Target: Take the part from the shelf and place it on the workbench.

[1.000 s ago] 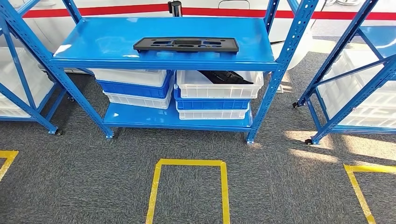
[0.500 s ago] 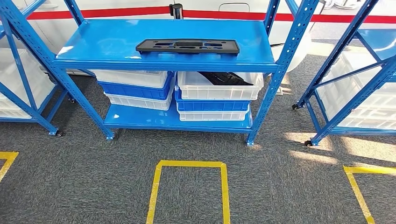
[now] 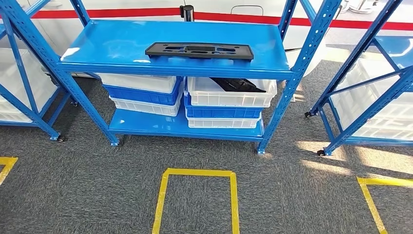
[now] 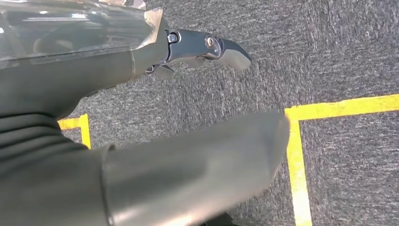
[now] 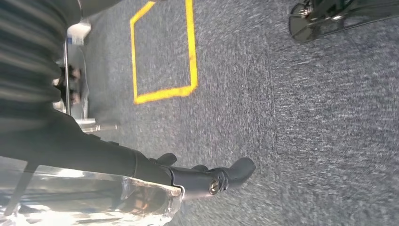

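Head view: the black part [image 3: 199, 50] lies flat on the blue shelf [image 3: 122, 44] top — long axis left-right, near the front edge. Left wrist view: left hand [image 4: 188, 108] empty, fingers extended over grey carpet [image 4: 329, 56]. Right wrist view: right hand [image 5: 188, 176] likewise empty.

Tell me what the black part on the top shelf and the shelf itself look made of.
Black part: likely moulded plastic, matte, with recessed cutouts and no glare. Shelf: apparently painted sheet metal, glossy blue, showing bright reflections and perforated uprights.
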Available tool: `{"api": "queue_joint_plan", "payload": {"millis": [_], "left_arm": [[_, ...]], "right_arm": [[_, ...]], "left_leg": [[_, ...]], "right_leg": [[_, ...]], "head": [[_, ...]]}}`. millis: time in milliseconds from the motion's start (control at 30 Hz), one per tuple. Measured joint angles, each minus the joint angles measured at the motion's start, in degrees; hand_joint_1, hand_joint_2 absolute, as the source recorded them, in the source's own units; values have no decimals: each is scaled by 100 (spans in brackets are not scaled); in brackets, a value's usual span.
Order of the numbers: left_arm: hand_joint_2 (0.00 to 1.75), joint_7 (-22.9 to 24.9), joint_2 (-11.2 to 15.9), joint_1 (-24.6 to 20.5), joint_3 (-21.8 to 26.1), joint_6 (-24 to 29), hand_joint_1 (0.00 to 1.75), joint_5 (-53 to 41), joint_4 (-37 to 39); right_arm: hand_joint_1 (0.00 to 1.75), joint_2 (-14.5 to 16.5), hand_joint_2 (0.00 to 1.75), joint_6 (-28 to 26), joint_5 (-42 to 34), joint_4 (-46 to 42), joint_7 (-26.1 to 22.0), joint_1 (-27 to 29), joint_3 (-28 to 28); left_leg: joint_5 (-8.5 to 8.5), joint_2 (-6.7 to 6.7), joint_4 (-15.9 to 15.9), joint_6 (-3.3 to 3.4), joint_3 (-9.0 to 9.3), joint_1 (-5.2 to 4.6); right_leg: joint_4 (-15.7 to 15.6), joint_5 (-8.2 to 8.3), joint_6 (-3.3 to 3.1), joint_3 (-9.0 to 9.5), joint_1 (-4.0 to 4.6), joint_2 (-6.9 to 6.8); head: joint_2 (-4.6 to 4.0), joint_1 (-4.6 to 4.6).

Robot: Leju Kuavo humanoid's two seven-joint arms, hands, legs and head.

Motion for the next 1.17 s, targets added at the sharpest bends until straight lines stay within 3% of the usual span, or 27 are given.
{"api": "queue_joint_plan", "payload": {"millis": [67, 100, 133, 167, 233, 300, 367, 433, 467, 500, 567, 633, 733, 800, 867, 933, 967, 1000, 1033, 1100, 1167], "left_arm": [[0, 1, 1, 23, 10, 2, 0, -1, -1], [0, 1, 8, 30, 15, 4, 0, 0, -1], [0, 1, 15, 34, 19, 5, 0, 0, -1], [0, 2, 22, 33, 21, 7, 0, -1, -1], [0, 3, 15, 8, 22, 9, 0, -1, -1], [0, 2, 6, -22, 24, 26, 0, 0, -1], [0, 22, 3, -37, 30, 65, 0, 4, -1], [87, 74, 4, -26, 36, 99, 0, 7, -1], [131, 101, 4, -17, 37, 107, 0, 9, 0], [175, 120, 2, -9, 38, 111, 0, 9, 0], [175, 140, 2, -4, 39, 118, 0, 9, 0], [175, 147, 9, -8, 39, 128, 0, 5, 1], [175, 152, 20, -12, 40, 143, 0, 1, 0], [175, 152, 14, -10, 40, 145, 0, 1, 0], [175, 155, 1, -13, 40, 132, 0, 2, 0], [175, 181, -8, -17, 41, 97, 0, 6, 0], [175, 198, -11, -18, 42, 79, 0, 9, 0], [175, 212, -18, -16, 42, 68, 0, 10, 0], [175, 225, -25, -14, 43, 61, 0, 10, 0], [175, 262, -35, -12, 36, 32, 0, 29, -2], [175, 298, -31, -12, 11, 1, 0, 75, -9]], "right_arm": [[0, -8, 175, 0, 3, 2, 1, 16, 0], [0, -1, 175, 1, 4, 4, 1, 19, 0], [0, 1, 175, 1, 7, 4, 1, 15, 1], [0, 4, 175, 1, 7, 4, 1, 11, 2], [0, -9, 175, 0, 7, 0, 1, -8, 4], [0, -11, 175, 0, 4, -2, 2, -12, 5], [0, -14, 175, 0, 7, -2, 5, -20, 7], [0, -15, 175, 0, 13, -2, 10, -25, 10], [0, -14, 175, 0, 16, -2, 13, -22, 12], [0, -14, 175, 0, 19, -2, 17, -17, 14], [0, -11, 175, 0, 21, -2, 26, -9, 16], [0, 7, 175, 0, 21, -2, 33, -18, 18], [0, 24, 175, -1, 17, -5, 41, -32, 20], [0, 27, 175, -4, 11, -6, 44, -33, 20], [0, 20, 175, -6, 12, -7, 45, -36, 21], [0, 2, 175, 3, 23, -7, 45, -35, 22], [0, -9, 175, 10, 31, -7, 45, -31, 23], [0, -21, 175, 18, 38, -7, 48, -25, 24], [0, -31, 175, 23, 47, -7, 52, -21, 26], [0, -49, 175, 35, 41, -7, 75, -14, 58], [0, -58, 175, 55, -11, -7, 97, -4, 130]], "left_leg": [[-132, -13, 8, -92, 129, 36], [-213, -11, 28, -145, 170, 38], [-282, -8, 38, -189, 197, 29], [-340, -5, 44, -220, 208, 19], [-413, -1, 25, -258, 259, 38], [-528, 9, 219, -298, 209, 73], [-767, 18, 936, -328, -208, 80], [-918, 19, 1785, -327, -864, 77], [-833, 19, 1986, -308, -1122, 71], [-623, 19, 1970, -271, -1281, 60], [-4, 18, 1395, -141, -1299, 6], [331, 33, 861, -10, -1190, -66], [339, 31, 676, 46, -1131, -129], [403, 20, 526, 42, -1006, -95], [460, 26, 396, 42, -886, -53], [452, 30, 380, 52, -866, -54], [441, 27, 381, 47, -860, -53], [429, 19, 383, 36, -850, -49], [413, 9, 386, 16, -832, -41], [364, -2, 409, -49, -790, -41], [307, -5, 438, -110, -765, -57]], "right_leg": [[-700, 401, 156, 253, -60, -22], [-1021, 505, 180, 401, -70, -29], [-1210, 526, 144, 500, -72, -34], [-1256, 464, 66, 544, -57, -33], [-1226, 352, -118, 567, -30, -18], [-1221, 280, -228, 624, -20, -8], [-1228, 219, -315, 701, -6, -5], [-1228, 149, -369, 772, 23, 3], [-1229, 111, -381, 819, 39, 10], [-1231, 72, -384, 875, 55, 19], [-1242, 2, -387, 971, 77, 30], [-1265, -43, -367, 1037, 88, 41], [-1328, -59, -293, 1059, 75, 37], [-1273, -100, -246, 1056, 92, 8], [-829, -306, -251, 864, 96, -11], [-131, -573, -256, 472, 77, -12], [85, -617, -226, 333, 66, -12], [94, -566, -173, 293, 52, -13], [-122, -425, -104, 370, 35, -15], [-893, -66, 8, 702, 0, -25], [-1342, 117, 2, 912, -9, -31]], "head": [[-1, 9], [-1, 27], [-1, 39], [-1, 28], [-1, -12], [0, -41], [0, -57], [0, -62], [0, -61], [0, -62], [0, -61], [0, -37], [0, -24], [1, -17], [1, -6], [1, -6], [0, -6], [0, -8], [1, -6], [1, -4], [1, -4]]}}
